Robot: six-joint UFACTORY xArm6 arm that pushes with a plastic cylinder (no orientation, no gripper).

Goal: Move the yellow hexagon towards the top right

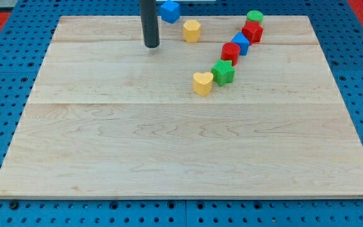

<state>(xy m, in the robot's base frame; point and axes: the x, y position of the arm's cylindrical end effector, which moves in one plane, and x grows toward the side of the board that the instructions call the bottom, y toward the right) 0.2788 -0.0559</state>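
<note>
Rod end only, no jaws to open or close: my tip (150, 46) rests on the wooden board (169, 145) near the view's top, left of centre, touching no block. Yellow hexagon (191, 30) lies to the view's right of the tip and slightly higher, clearly apart from it. Blue block (170, 11), probably a cube though partly cut off at the view's top edge, sits above and between the rod and the hexagon.

A diagonal chain runs down from the board's top right: green round block (254, 16), red block (252, 31) just below it, blue triangular block, a second red block (230, 52), green star-shaped block (222, 72), then yellow heart (201, 83) touching the star's left side. The hexagon is well apart from this chain, at its left.
</note>
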